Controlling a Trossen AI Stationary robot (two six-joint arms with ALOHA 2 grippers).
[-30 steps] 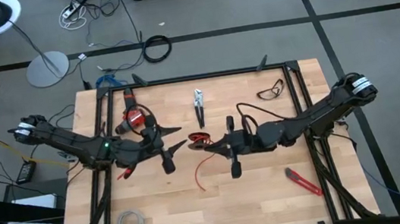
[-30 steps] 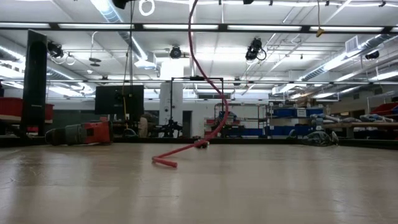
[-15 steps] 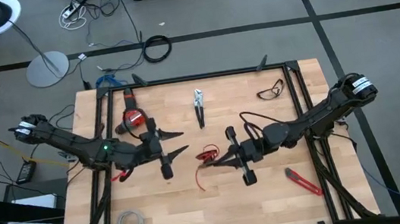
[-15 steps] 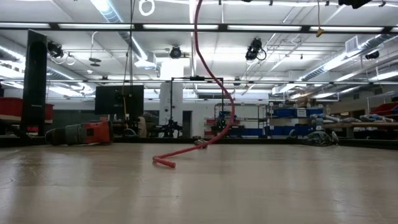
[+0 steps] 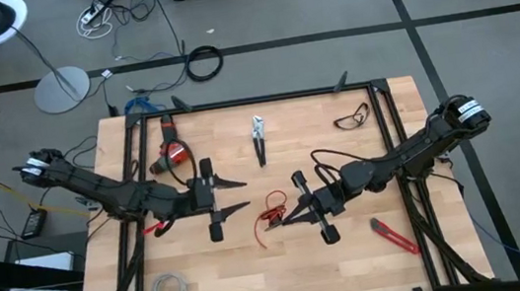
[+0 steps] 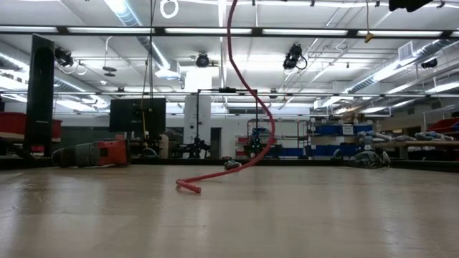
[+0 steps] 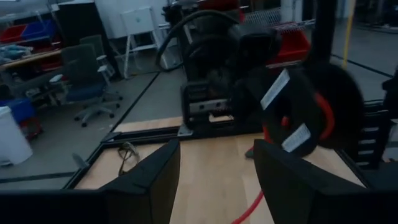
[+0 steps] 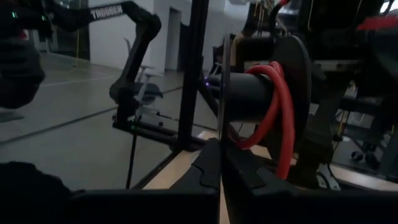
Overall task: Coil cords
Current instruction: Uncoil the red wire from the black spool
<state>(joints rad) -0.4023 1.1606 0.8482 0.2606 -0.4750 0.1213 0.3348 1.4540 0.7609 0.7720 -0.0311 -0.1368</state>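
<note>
From above, the thin bright red cord (image 5: 270, 214) is seen near table centre, at nine o'clock of the closed right gripper (image 5: 272, 224), which pinches the rim of the cord's black spool. The left gripper (image 5: 239, 195), fingers spread, lies at ten o'clock. At table level, the cord (image 6: 244, 86) rises upward.

Bright red cord (image 5: 270, 207), red-handled cutter (image 5: 393, 235), pale wood table (image 5: 285, 272), dark arms, black-framed glasses (image 5: 352, 116).
</note>
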